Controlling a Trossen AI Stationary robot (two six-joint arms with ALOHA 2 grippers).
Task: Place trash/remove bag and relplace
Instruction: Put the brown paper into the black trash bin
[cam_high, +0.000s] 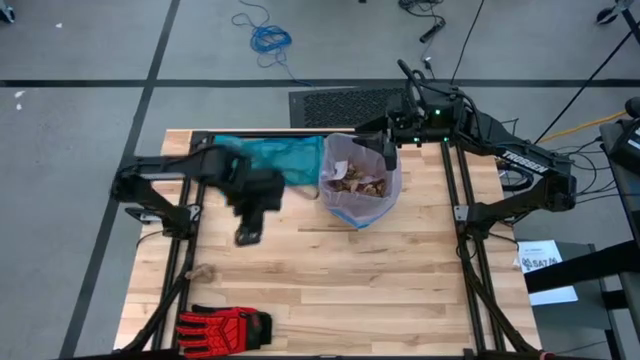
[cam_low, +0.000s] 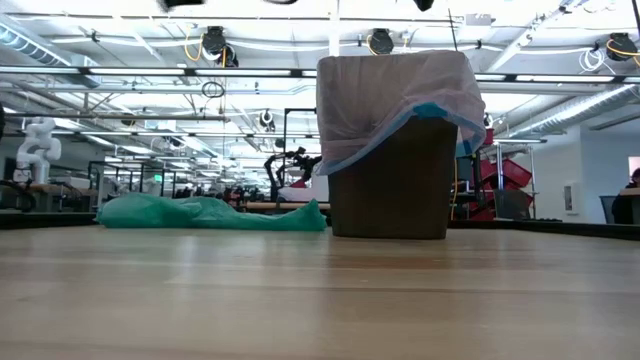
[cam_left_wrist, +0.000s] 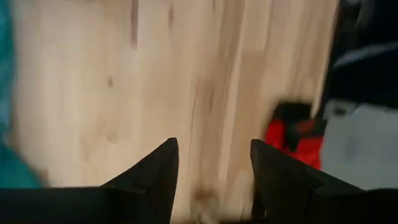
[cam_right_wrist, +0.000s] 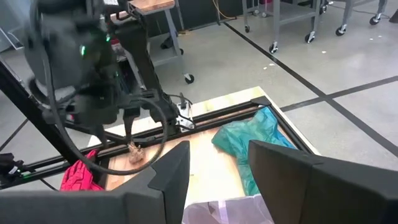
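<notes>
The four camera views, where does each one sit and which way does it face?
High: overhead, straight down on the table, both arms showing.
Low: table height, level across at the lined bin; only gripper tips show at the top edge.
Left wrist: past the open left tool at the tabletop.
Right wrist: above the bin, past the right tool.
Shared: high and low show the teal bag.

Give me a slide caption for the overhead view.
Open left gripper hovers over the wooden table; right gripper sits above the pink-lined bin beside a teal bag.

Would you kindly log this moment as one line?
left claw: open, empty, over table | right claw: at bin rim | bag: lining bin, trash inside | teal bag: on table
</notes>
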